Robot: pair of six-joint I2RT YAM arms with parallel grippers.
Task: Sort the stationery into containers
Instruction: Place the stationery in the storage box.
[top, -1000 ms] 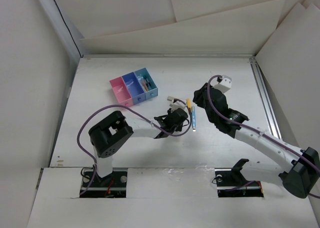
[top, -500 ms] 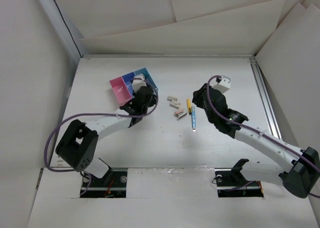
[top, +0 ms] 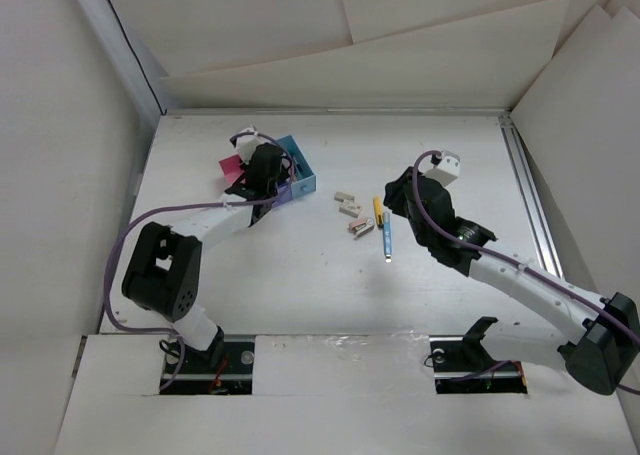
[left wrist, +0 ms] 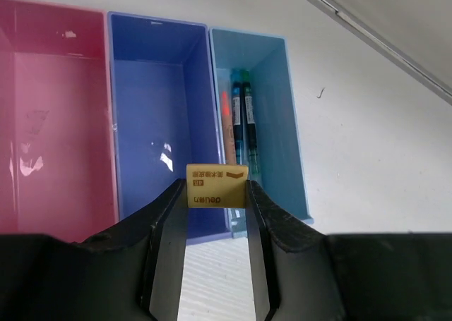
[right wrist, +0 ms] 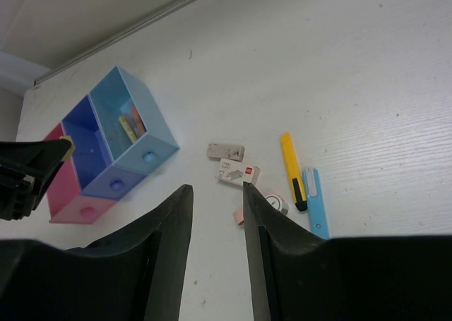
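Note:
My left gripper [left wrist: 217, 194] is shut on a small tan eraser [left wrist: 217, 185] and holds it above the near rim of the dark blue tray [left wrist: 152, 109], close to the wall it shares with the light blue tray [left wrist: 293, 123]. The pink tray [left wrist: 56, 109] is on the left. Several pens [left wrist: 240, 123] lie in the light blue tray. In the top view the left gripper [top: 262, 165] covers most of the trays [top: 302, 175]. My right gripper [right wrist: 215, 194] is open and empty, above the table near the loose stationery.
Mid-table lie a grey eraser [right wrist: 226, 151], a white box [right wrist: 239, 173], a small pink-and-white stapler, a yellow cutter [right wrist: 291, 169] and a light blue pen-like piece [right wrist: 316, 201]. The same pile [top: 360, 220] shows in the top view.
My left arm swung from the pile at mid-table back and left to the trays, carrying the tan eraser. The right arm has not moved.

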